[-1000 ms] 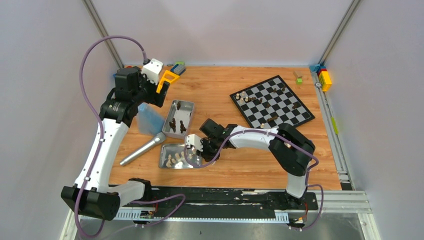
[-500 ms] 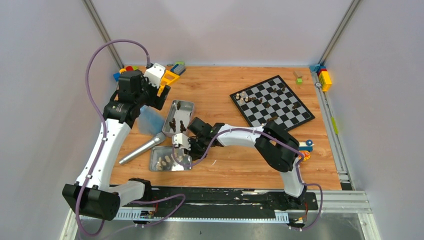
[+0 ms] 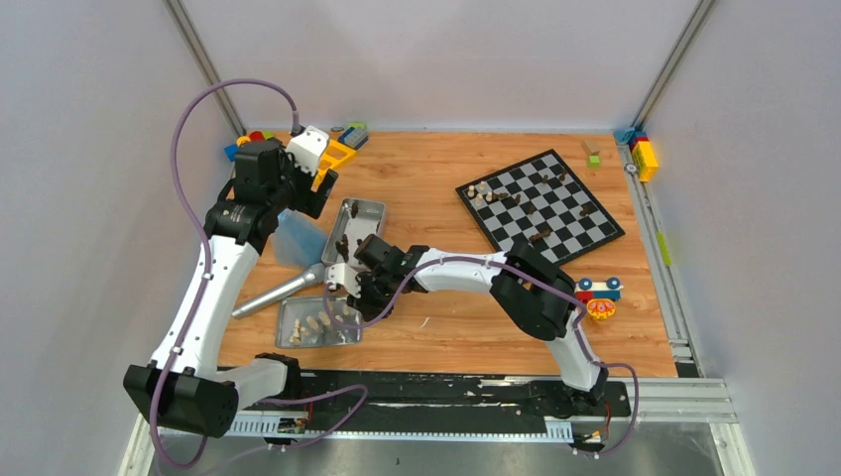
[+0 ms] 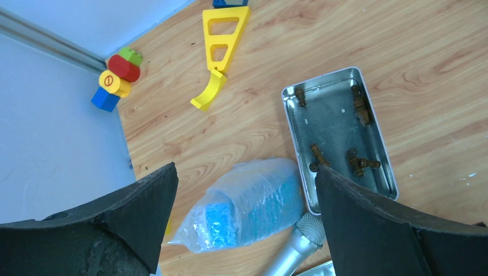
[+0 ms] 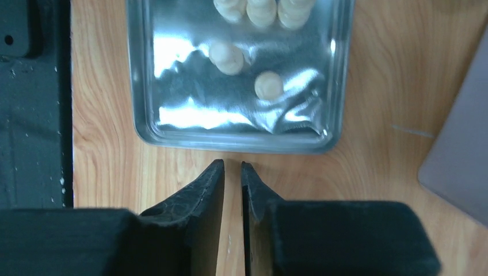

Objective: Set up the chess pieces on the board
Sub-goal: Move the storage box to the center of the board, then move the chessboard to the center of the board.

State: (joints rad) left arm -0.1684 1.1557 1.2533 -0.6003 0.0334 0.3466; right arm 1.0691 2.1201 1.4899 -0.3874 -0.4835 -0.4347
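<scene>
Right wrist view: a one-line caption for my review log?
Right gripper, shut and empty, just outside the rim of a metal tray holding pale chess pieces.

Raised high, the left fingers point(image 4: 115, 224) gape; held low, the right fingers point(image 5: 198, 198) are closed.

One checkered chessboard point(image 3: 540, 201), upper right, carrying scattered pieces too small to count. Two metal trays, centre left: the upper tray point(image 4: 331, 123) holds about five dark pieces point(image 4: 316, 156); the lower tray point(image 5: 195, 121) shows about eight cream pieces point(image 5: 269, 85). One microphone point(image 3: 278, 295). One blue bagged block point(image 4: 253, 201).
</scene>
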